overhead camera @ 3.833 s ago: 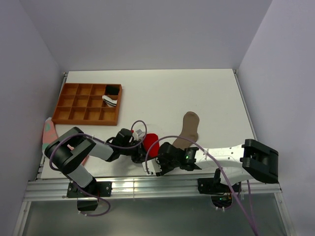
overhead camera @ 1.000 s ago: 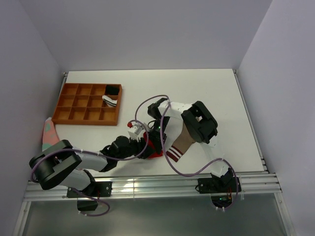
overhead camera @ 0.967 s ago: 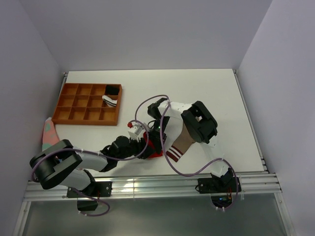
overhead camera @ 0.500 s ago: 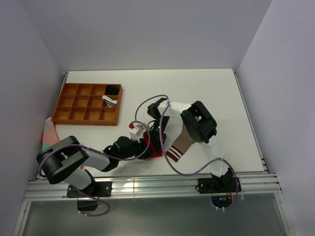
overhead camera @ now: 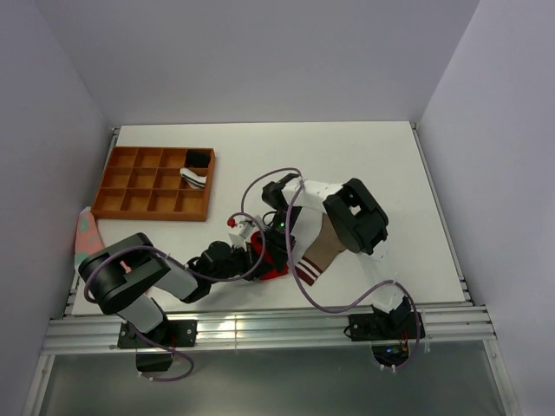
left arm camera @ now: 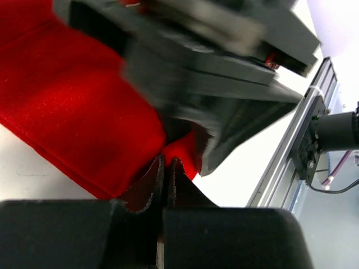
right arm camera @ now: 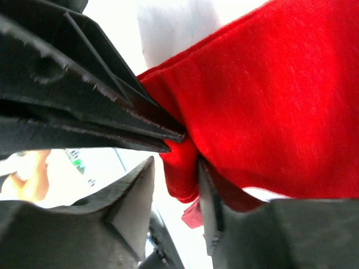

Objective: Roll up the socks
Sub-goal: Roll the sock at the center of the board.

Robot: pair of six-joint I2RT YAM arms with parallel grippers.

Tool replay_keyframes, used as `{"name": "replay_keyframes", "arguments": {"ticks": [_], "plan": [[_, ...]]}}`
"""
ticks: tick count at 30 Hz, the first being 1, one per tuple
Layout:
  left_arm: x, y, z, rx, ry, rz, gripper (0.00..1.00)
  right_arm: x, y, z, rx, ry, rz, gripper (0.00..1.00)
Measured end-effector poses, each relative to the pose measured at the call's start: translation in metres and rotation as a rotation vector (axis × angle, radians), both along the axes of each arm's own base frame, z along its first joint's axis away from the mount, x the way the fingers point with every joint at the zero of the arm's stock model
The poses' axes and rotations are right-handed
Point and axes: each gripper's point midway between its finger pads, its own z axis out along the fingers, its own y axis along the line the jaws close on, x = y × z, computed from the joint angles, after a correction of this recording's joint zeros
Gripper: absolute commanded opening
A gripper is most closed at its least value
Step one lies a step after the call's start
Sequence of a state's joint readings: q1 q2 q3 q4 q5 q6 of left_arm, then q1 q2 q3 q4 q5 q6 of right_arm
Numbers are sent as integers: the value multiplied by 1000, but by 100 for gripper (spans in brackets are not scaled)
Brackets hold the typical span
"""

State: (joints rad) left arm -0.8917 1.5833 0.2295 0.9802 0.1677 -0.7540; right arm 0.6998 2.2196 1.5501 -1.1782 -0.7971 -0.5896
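Observation:
The bright red sock [overhead camera: 270, 263] lies bunched near the table's front edge, between both grippers. The tan-brown sock [overhead camera: 324, 241] lies just right of it, its maroon-and-white striped cuff [overhead camera: 305, 271] toward the front. My left gripper [overhead camera: 257, 252] is shut on an edge of the red sock [left arm camera: 84, 101], with a thin fold pinched at the tips of the left gripper [left arm camera: 166, 162]. My right gripper [overhead camera: 282, 245] comes down from behind. In the right wrist view the right gripper [right arm camera: 173, 162] stands apart around a fold of the red sock [right arm camera: 269, 95], with a gap beside one finger.
A brown wooden divider tray [overhead camera: 130, 192] stands at the back left, with black and white rolled items [overhead camera: 194, 170] in its right cells. A pink-and-green sock [overhead camera: 85, 232] lies at the table's left edge. The metal rail [overhead camera: 260, 328] runs along the front.
The right arm has swung from the front edge round behind the red sock. In the last second both arms have shifted slightly; both grippers have stayed at the sock.

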Motion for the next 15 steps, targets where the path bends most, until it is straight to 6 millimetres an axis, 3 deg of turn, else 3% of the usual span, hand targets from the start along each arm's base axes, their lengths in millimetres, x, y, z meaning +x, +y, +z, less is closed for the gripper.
{"name": "replay_keyframes", "arguments": {"ticks": [8, 15], "plan": [[-1, 0, -2, -47, 36, 29, 0, 20, -3, 7, 50, -197, -51, 54], [-4, 2, -3, -78, 82, 50, 0, 53, -24, 27, 123, -364, -156, 57]]}}
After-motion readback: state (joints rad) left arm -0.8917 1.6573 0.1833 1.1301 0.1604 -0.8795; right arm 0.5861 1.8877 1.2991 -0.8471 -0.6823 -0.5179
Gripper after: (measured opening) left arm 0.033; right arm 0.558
